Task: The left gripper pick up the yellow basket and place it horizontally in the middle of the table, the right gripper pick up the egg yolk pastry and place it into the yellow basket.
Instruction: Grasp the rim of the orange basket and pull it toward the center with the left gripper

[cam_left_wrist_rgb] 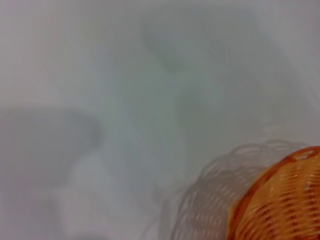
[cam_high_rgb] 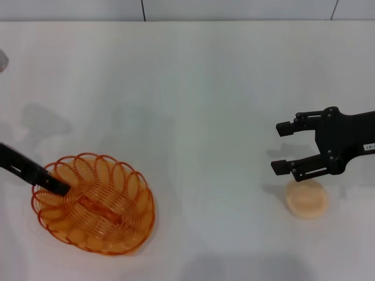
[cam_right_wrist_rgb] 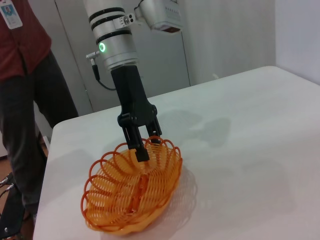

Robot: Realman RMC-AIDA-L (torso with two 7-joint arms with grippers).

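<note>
The yellow basket (cam_high_rgb: 94,205) sits at the table's (cam_high_rgb: 193,88) near left, tilted in the right wrist view (cam_right_wrist_rgb: 132,192). My left gripper (cam_high_rgb: 58,186) comes in from the left, with one finger inside the rim and one outside (cam_right_wrist_rgb: 145,142), closing on the rim. The left wrist view shows only a piece of the basket (cam_left_wrist_rgb: 280,205) and its shadow. At the near right lies the egg yolk pastry (cam_high_rgb: 306,199). My right gripper (cam_high_rgb: 282,147) hangs open just beyond it, apart from it, with nothing between its fingers.
A person in a red top (cam_right_wrist_rgb: 20,75) stands beyond the table's far left edge in the right wrist view. The white table surface stretches between the basket and the pastry.
</note>
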